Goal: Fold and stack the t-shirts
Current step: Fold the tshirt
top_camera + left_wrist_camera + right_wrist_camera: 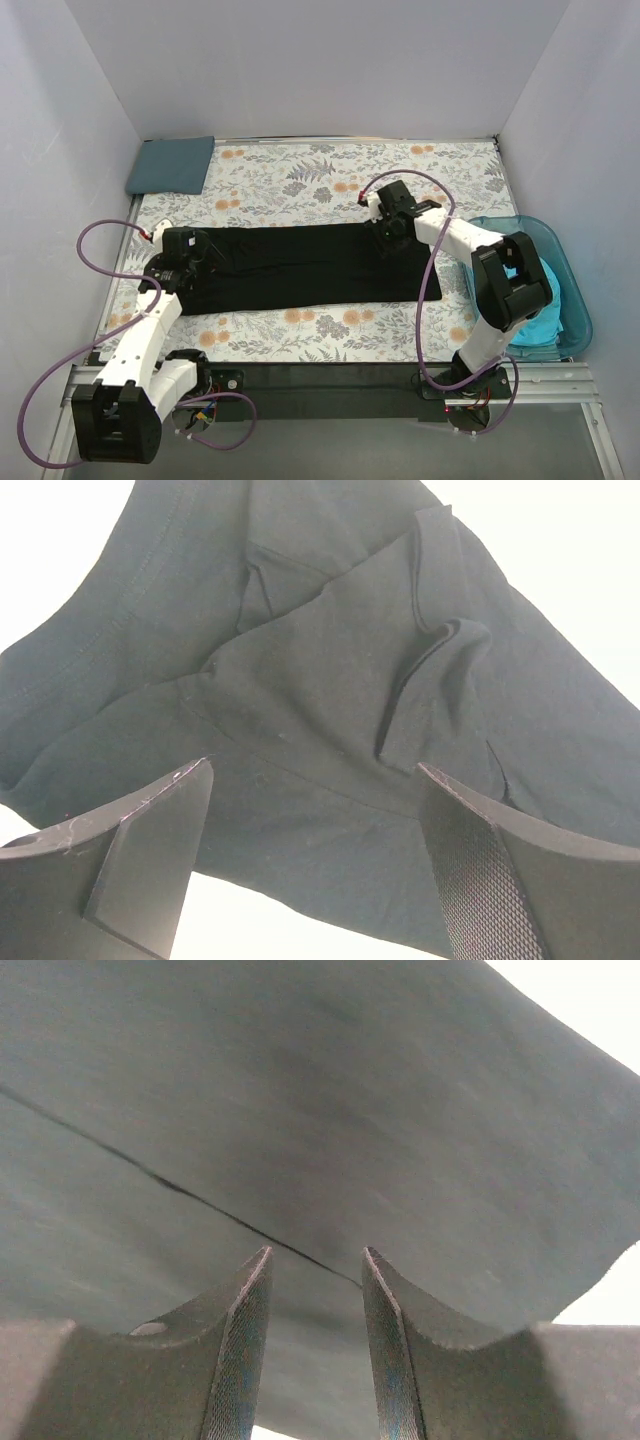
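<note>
A black t-shirt (310,265) lies folded into a long band across the middle of the table. My left gripper (187,262) hovers over its left end, where the sleeve and collar are rumpled (330,680). Its jaws (315,770) stand wide open with nothing between them. My right gripper (386,240) is low over the band's right end, close to the flat cloth (300,1090). Its fingers (317,1252) stand apart, and only a fold line runs beneath the gap. A slate blue-grey t-shirt (170,165) lies folded at the back left corner. A turquoise t-shirt (535,322) sits bunched in the tub.
The teal plastic tub (577,300) stands at the right edge of the table, beside the right arm's base. A floral table cloth (300,185) covers the table. White walls close in on the back and both sides.
</note>
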Action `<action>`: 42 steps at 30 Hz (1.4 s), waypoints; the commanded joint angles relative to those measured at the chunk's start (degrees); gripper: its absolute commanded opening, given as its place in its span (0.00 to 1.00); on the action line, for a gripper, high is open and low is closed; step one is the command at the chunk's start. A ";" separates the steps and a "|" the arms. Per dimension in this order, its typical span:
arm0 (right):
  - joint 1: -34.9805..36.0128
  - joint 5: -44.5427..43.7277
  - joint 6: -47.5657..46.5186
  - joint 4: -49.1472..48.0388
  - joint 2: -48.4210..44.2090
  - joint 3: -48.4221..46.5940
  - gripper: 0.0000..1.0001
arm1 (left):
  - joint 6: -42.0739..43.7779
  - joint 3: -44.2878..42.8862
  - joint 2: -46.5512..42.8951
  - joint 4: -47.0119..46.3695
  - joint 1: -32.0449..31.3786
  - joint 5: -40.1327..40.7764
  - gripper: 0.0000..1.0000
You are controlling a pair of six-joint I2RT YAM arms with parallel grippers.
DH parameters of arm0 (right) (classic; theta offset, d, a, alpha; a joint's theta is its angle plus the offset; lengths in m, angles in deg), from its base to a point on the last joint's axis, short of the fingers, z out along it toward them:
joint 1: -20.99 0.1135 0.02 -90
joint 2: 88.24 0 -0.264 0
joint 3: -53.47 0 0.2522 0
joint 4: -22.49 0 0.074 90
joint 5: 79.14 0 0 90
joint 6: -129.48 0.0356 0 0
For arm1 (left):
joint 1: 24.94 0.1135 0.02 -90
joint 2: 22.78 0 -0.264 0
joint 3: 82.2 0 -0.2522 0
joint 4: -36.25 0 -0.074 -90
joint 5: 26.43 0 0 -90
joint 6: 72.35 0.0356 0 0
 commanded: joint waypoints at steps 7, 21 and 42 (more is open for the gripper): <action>9.31 3.75 10.46 -4.37 1.21 -5.07 0.41 | -3.57 -3.26 5.43 -2.53 -0.33 -10.77 0.70; 10.02 -2.31 14.87 -4.99 -13.99 5.20 0.41 | -5.07 -9.60 23.53 -8.06 -0.95 -18.18 0.60; 9.84 -8.64 14.34 -4.99 -24.28 14.09 0.43 | -8.23 -12.68 30.22 -9.12 -3.32 -21.96 0.49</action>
